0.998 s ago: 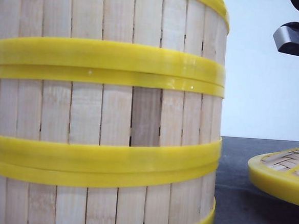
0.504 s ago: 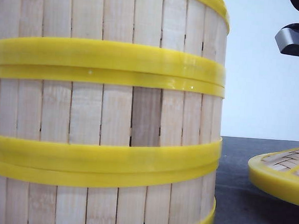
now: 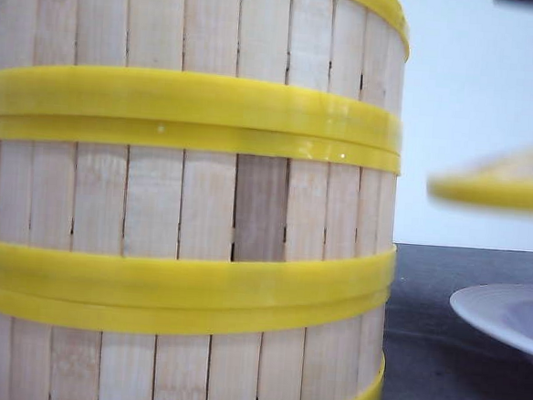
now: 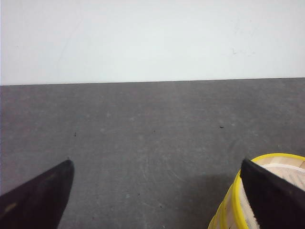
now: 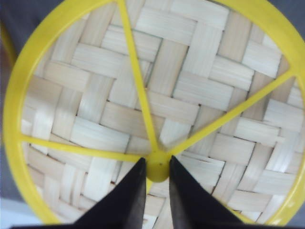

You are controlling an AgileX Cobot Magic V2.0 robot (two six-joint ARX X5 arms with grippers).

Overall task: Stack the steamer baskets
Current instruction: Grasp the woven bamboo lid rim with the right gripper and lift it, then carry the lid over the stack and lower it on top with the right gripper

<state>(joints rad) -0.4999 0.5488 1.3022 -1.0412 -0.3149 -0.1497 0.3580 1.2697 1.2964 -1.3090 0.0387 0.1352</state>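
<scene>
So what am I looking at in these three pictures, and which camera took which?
A two-armed table robot. The front camera sits low behind three stacked round wooden-slat baskets with yellow rims; to the right a flat yellow-rimmed woven lid hangs blurred above a white plate on the dark grey table. The other pictures come from wrist cameras. The right hand pinches the lid's centre knob. The left hand is open, empty, beside the stack.

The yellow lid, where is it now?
In the front view the lid hangs in the air on the right, above the white plate and beside the stacked steamer baskets, held by the right gripper.
</scene>
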